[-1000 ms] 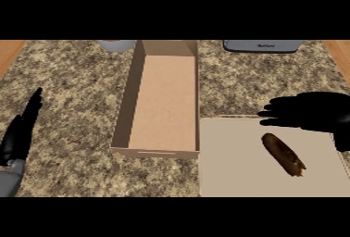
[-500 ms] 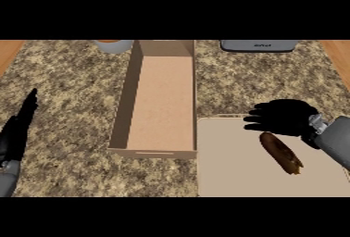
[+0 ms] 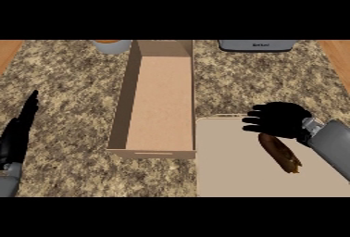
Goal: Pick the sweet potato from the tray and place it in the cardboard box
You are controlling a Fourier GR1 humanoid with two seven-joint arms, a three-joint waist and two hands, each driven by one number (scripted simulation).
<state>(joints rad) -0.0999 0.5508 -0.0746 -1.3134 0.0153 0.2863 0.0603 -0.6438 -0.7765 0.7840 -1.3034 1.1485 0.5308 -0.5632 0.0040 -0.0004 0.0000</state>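
Writing: a dark mark sat on the grey appliance [image 3: 258, 45] at the counter's far edge, too small to read.
Sweet potato: one [image 3: 279, 152], lying on the tray [image 3: 232, 171], toward its right half.
Tray: one, just beside the cardboard box [image 3: 159, 99], its far-left corner almost touching the box's side.
Cardboard box: one, long, open-topped.
Right robot hand: [image 3: 279, 119] over the tray's far edge, fingers spread toward the box, just above the potato's far end, holding nothing.
Left robot hand: [image 3: 19, 134] at the left edge, fingers straight, resting.
Open room: bare counter [image 3: 68, 92] left of the box.
Bowl: one [image 3: 110, 45], far edge.
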